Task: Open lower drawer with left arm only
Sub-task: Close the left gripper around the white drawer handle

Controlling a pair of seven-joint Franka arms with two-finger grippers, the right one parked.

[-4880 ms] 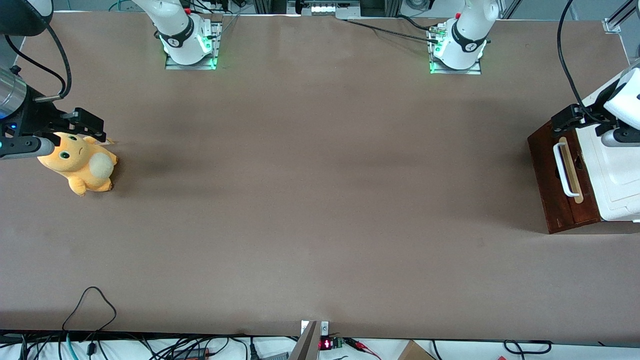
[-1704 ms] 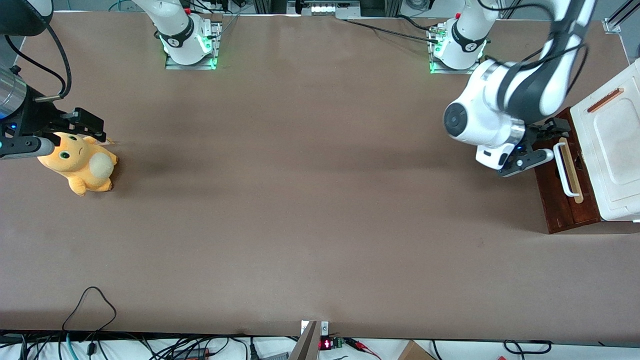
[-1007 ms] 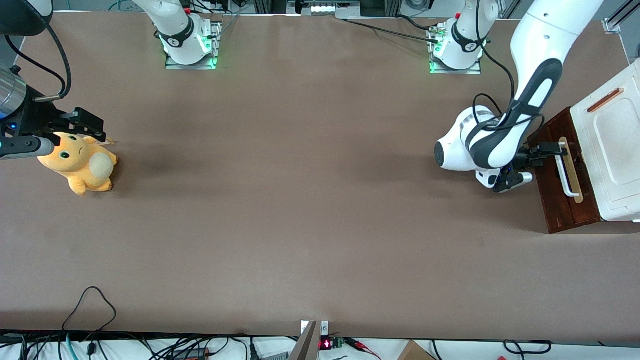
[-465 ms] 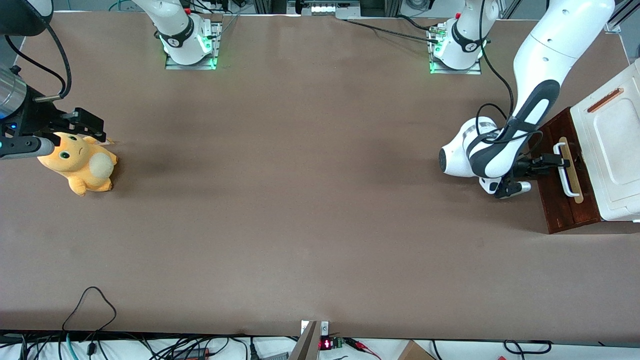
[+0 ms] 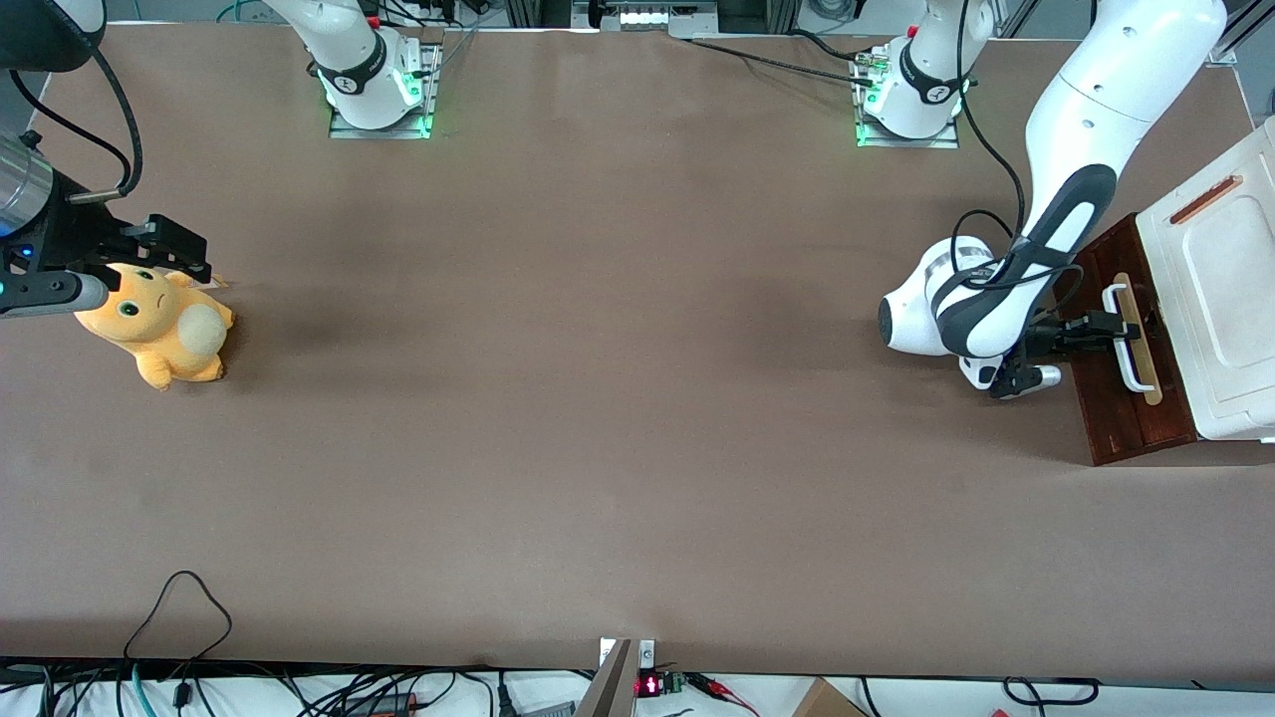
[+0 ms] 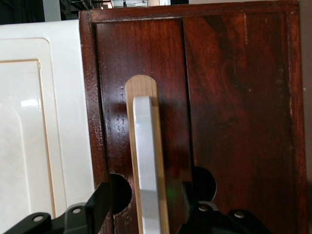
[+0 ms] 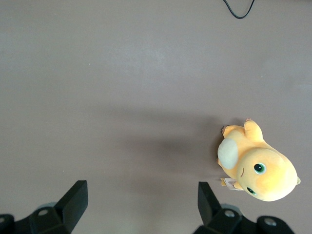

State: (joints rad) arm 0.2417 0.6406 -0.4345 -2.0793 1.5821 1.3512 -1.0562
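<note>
Table [image 5: 598,418]: broad brown surface carrying every item listed. Left arm [image 5: 1076,159]: glossy white with a dark grey band and black cables, reaching down from its base to the cabinet at the working arm's end of the table. Cabinet [image 5: 1220,289]: white moulded top with a dark reddish-brown wooden front that faces the parked arm's end. Lower drawer [image 6: 234,97]: dark reddish-brown front, flush with the cabinet and not drawn out, its pale wood strip carrying the handle. Plush toy [image 5: 159,324]: orange-yellow with a cream belly, lying on the table toward the parked arm's end, well apart from the cabinet. Handle [image 6: 146,165]: white bar mounted along the pale strip. Gripper [image 5: 1114,327]: small, black, directly in front of the drawer; its fingers [image 6: 100,204] are spread apart, one to each side of the bar and not closed on it, holding nothing.
</note>
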